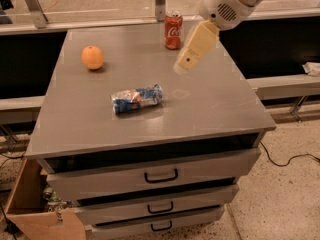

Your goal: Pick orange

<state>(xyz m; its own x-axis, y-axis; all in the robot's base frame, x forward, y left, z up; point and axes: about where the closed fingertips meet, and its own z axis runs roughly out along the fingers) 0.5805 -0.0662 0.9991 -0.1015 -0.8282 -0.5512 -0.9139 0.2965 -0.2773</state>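
The orange (93,57) is a small round fruit that sits on the grey cabinet top (215,109) at the far left. My gripper (183,65) hangs above the cabinet top, right of centre. It is just in front of and right of the red cola can (173,30), and far to the right of the orange. It holds nothing that I can see. A blue-and-white snack packet (136,98) lies near the middle of the top, between the orange and the gripper but closer to the front.
The cabinet has three drawers with black handles (161,176) below the top. An open cardboard box (30,209) stands on the floor at the lower left. A black cable (290,159) lies on the floor at the right. A metal rail and posts (160,1) run behind the cabinet.
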